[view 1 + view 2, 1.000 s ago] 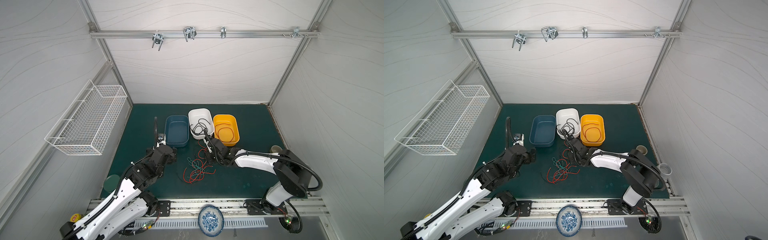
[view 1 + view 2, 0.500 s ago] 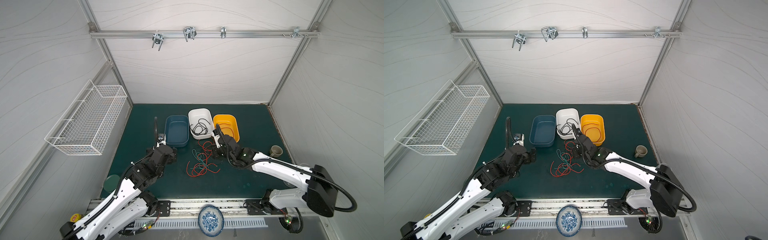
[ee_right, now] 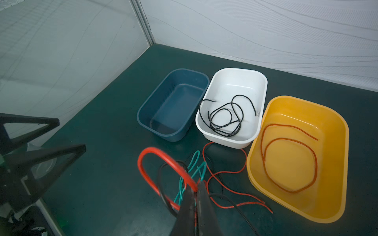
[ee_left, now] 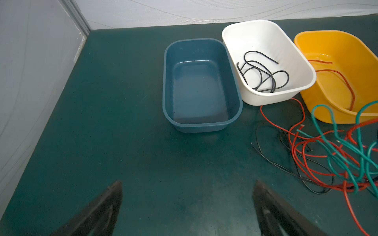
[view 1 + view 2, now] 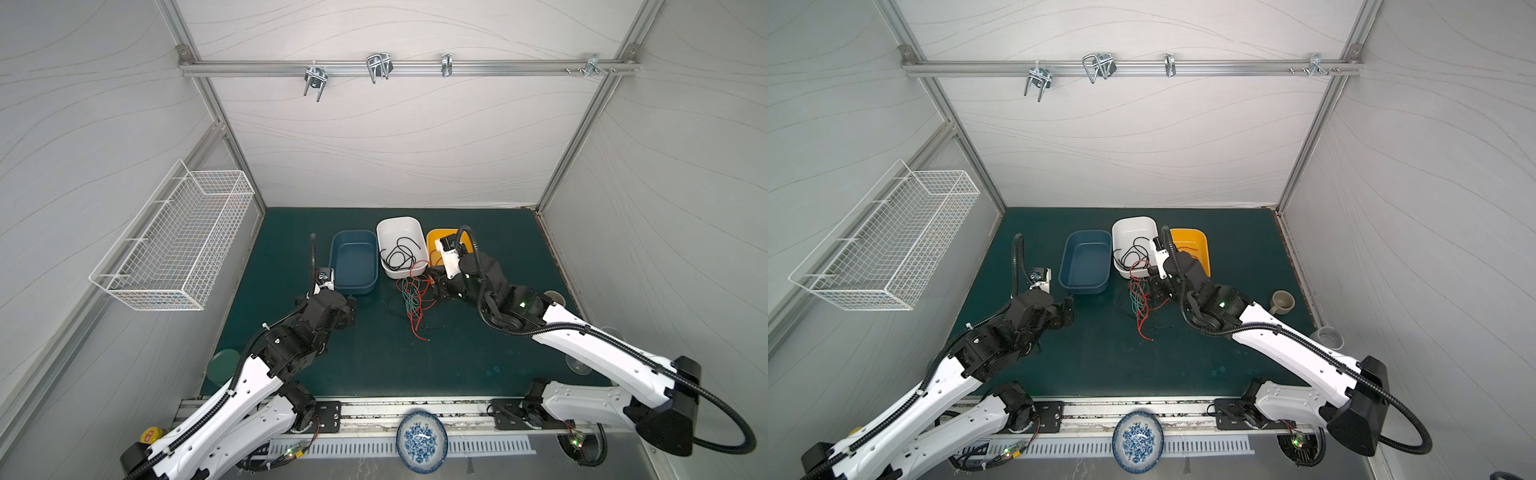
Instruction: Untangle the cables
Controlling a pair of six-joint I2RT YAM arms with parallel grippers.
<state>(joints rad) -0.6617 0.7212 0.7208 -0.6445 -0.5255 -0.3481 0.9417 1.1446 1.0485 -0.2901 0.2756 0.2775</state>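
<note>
Clenching jaws on a red loop of the cables [image 3: 152, 149], possibly teal too, my right gripper [image 3: 196, 185] should lift slowly toward one o'clock; left gripper [image 4: 188, 183] jaws hang released.

Tangled red, black, teal cables [image 5: 409, 298]

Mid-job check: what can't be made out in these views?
Right wrist view: the shut right tool covers its grip spot; a blurred red cable loops out; whether teal or black strands are pinched too is unclear.
Both top views: the right arm's wrist covers part of the yellow tub.
Left wrist view: the tangle runs off the picture's edge.
Top views: the loose black cable is too faint to trace.
</note>
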